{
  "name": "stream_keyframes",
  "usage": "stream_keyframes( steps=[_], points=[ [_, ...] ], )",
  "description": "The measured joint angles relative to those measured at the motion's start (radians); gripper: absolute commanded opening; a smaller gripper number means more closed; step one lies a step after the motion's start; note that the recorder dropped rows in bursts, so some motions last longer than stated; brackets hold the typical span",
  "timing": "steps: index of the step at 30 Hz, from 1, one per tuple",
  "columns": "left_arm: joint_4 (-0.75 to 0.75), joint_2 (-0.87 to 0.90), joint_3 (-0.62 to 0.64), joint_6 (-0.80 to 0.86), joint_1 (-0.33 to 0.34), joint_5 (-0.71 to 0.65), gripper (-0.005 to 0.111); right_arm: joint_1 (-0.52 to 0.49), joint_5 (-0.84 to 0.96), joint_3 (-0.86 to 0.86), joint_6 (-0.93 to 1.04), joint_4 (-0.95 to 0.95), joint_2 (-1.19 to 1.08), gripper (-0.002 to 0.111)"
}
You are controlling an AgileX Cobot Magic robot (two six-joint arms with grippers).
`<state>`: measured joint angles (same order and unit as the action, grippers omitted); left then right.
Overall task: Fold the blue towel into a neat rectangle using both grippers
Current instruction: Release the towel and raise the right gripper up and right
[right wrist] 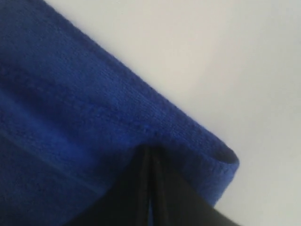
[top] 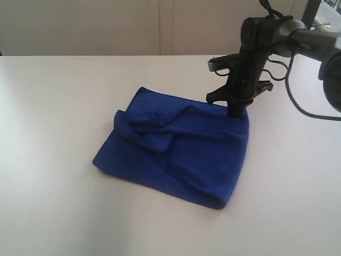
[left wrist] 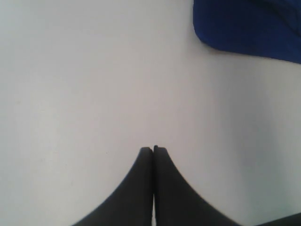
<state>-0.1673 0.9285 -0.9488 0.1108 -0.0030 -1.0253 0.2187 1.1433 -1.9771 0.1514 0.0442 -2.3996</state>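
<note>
Blue towel (top: 176,154) sits mid-surface (top: 53,106), doubled over into a rough four-sided pad, not neat. The top layer is rumpled, with a loose flap bunched toward the far-left side and creases running diagonally across the middle. The near-right edge is a rounded fold and the near-left corner lies flat on the surface. No white label visible in any view. Right gripper (top: 234,111) is pointed straight down at the towel's far-right corner, tips on the cloth just inside the edge. In the right wrist view its fingers (right wrist: 174,197) are pressed together with only a thin seam between them. The tips are sunk into the terry right beside the thick folded hem, close to where that hem ends in a corner. Can't tell whether any cloth is caught in the seam; it reads as closed tips resting on the fabric. The right arm's black cable (top: 298,101) loops down beside it, clear of the towel. Left gripper (left wrist: 153,149) isn't in the exterior view. The left wrist view shows its fingers (left wrist: 136,188) closed tight against each other, nothing between them, above bare white surface. One rounded towel corner shows in that view, well apart from the tips.
</note>
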Motion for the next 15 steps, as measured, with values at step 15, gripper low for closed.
stream_keyframes(
  steps=[15],
  points=[
    [0.000, 0.000, 0.000, 0.000, 0.000, 0.002, 0.000, -0.010, -0.196, 0.496, -0.061, -0.031, 0.261, 0.000]
  ],
)
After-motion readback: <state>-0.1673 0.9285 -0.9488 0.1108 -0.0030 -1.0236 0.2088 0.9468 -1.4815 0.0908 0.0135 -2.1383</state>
